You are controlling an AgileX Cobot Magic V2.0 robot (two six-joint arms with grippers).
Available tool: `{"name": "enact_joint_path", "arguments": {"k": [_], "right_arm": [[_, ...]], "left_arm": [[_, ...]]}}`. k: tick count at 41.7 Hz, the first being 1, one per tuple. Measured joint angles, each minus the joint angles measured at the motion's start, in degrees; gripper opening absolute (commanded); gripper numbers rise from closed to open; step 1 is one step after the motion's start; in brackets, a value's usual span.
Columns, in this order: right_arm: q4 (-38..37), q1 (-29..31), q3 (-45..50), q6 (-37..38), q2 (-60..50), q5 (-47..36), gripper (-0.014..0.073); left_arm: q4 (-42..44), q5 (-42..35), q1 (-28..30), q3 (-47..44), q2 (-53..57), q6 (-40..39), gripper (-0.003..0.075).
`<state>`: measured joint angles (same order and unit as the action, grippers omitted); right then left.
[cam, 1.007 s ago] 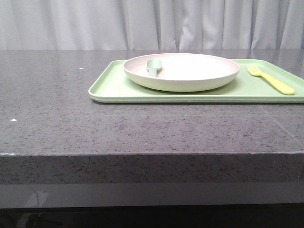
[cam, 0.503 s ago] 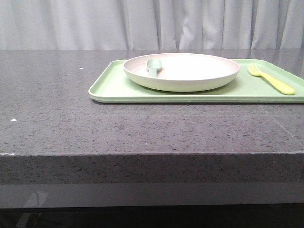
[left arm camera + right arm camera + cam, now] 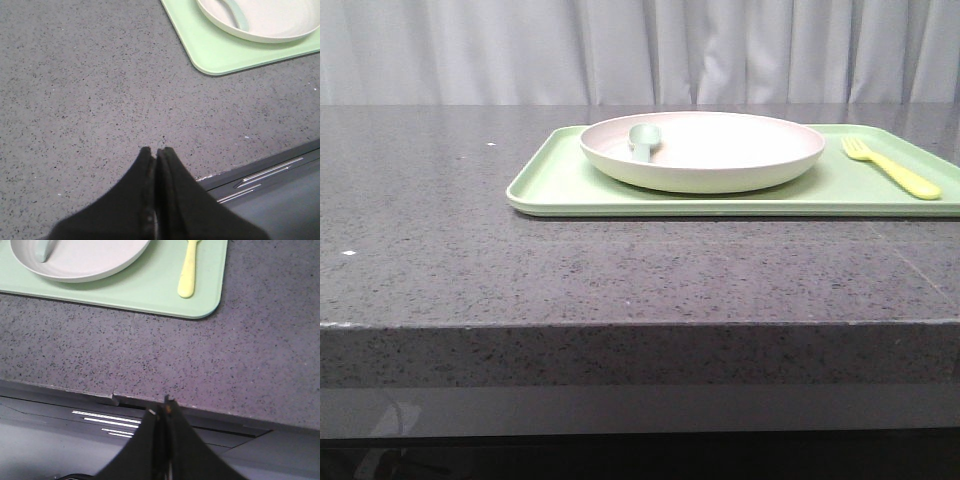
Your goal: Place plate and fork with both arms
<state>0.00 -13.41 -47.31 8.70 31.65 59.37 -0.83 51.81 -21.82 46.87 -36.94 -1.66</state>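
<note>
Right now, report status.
Left gripper and right gripper shut, empty, off the tray. Plate and fork on tray. Spoon in plate.

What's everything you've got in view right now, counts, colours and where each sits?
tray: one, light green, on the grey speckled table, toward its right side.
plate: one, cream-pink, on the tray.
spoon: one, pale grey-green, lying in the plate at its left side.
fork: one, pale yellow, on the tray right of the plate, not touching it.
curtain: one, pale grey, behind the table.
left gripper: one, black, jaws shut, over bare table.
right gripper: one, black, jaws shut, at the table's near edge.
</note>
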Motion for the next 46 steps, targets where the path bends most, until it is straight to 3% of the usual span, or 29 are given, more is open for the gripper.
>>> {"name": "enact_joint_path", "arguments": {"k": [20,29,38,46], "right_arm": [[0.0,0.0,0.0,0.0,0.0,0.0,-0.0118],[0.0,0.0,0.0,0.0,0.0,0.0,-0.0118],[-0.3,0.0,0.0,0.0,0.0,0.1,-0.0118],[-0.3,0.0,0.0,0.0,0.0,0.1,-0.0118]], "left_arm": [[0.4,-2.3,0.8,-2.4,3.0,-0.1,-0.002],[2.7,-16.1,9.1,-14.0,12.7,-0.1,-0.002],[2.9,-34.5,18.5,-33.2,26.1,-0.1,-0.002],[2.8,-43.0,21.2,-44.5,35.9,-0.1,-0.002]]}}
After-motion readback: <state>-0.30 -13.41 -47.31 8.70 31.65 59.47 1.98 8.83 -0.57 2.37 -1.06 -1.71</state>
